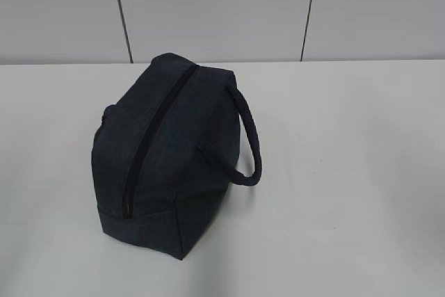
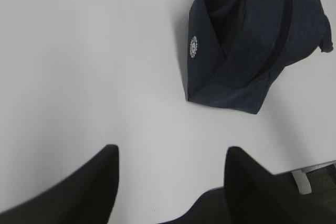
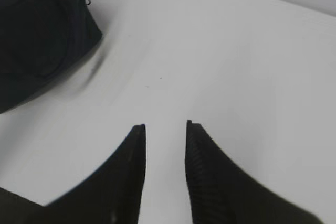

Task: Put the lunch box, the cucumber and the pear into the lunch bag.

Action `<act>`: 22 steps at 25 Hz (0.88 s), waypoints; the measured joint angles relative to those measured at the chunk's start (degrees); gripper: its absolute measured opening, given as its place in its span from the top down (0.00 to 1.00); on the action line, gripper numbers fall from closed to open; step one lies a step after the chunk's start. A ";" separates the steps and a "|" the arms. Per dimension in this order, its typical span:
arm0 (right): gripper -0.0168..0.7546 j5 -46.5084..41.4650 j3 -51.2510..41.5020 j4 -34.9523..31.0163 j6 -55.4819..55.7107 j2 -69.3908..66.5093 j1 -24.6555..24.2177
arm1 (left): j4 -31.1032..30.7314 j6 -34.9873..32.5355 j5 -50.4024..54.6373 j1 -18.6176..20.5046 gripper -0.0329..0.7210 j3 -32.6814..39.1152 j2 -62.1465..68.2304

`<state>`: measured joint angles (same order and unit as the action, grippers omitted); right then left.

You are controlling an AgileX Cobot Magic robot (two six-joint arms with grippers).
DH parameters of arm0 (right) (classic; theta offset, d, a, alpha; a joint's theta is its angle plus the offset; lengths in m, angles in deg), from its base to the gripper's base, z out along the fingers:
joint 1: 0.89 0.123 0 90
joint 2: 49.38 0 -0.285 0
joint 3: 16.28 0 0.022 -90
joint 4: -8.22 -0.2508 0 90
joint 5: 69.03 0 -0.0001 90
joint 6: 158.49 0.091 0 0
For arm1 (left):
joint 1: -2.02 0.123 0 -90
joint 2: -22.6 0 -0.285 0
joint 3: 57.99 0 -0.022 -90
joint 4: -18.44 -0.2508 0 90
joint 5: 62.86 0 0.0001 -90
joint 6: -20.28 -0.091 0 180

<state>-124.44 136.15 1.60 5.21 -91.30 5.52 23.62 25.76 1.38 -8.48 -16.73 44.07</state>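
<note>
I am viewing a plain white table (image 1: 348, 172) that is filling most of every view. Behind it, in the exterior view, a pale grey wall (image 1: 208, 5) is running across the top, divided by two thin dark seams.

The lunch bag (image 1: 167, 151) is sitting on the table left of centre in the exterior view. Its zipper (image 1: 156, 140) is running along the top from the far end to the near end and is appearing closed along its full visible length. One looped handle (image 1: 249, 140) is hanging off its right side, sticking out above the table.

I am reading the left gripper (image 2: 170, 169) as open: its two dark fingers are standing well apart over bare table, holding nothing. In the left wrist view the bag is lying well apart from it, toward the upper right, with a small round white logo (image 2: 193, 46) showing on its end panel.

I am reading the right gripper (image 3: 165, 129) as partly open: a narrow gap is separating its fingers, and nothing is sitting between them. The bag is lying well apart at the upper left of that view.

The bag's interior is hidden. Its far side is cut off in both wrist views. A small loop near the bag's corner in the right wrist view is possibly the zipper pull; the blur is preventing confirmation.
</note>
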 joint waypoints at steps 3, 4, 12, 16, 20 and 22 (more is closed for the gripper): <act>0.66 -1.49 -2.75 4.24 1.57 9.67 0.00 | 1.50 0.04 -2.00 0.00 0.44 0.00 0.00; 0.64 -2.54 -3.41 5.22 1.86 12.47 0.00 | 2.30 0.11 -2.84 0.00 0.43 0.00 0.00; 0.48 -14.87 -7.28 9.54 6.77 30.62 0.00 | 5.33 -4.15 -5.93 0.00 0.33 0.00 0.00; 0.40 -17.57 -9.63 9.91 9.91 34.13 0.00 | 5.45 -7.84 -5.88 0.00 0.32 0.00 0.00; 0.37 -17.55 -13.94 9.91 15.24 34.64 0.00 | 3.40 -9.04 -5.95 0.00 0.32 0.48 0.00; 0.36 -17.55 -15.92 9.91 17.20 34.77 0.00 | 2.85 -9.09 -5.95 0.00 0.32 1.42 0.00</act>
<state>-141.99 120.23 11.51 22.41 -56.52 5.52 26.48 16.67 -4.57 -8.48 -15.31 44.07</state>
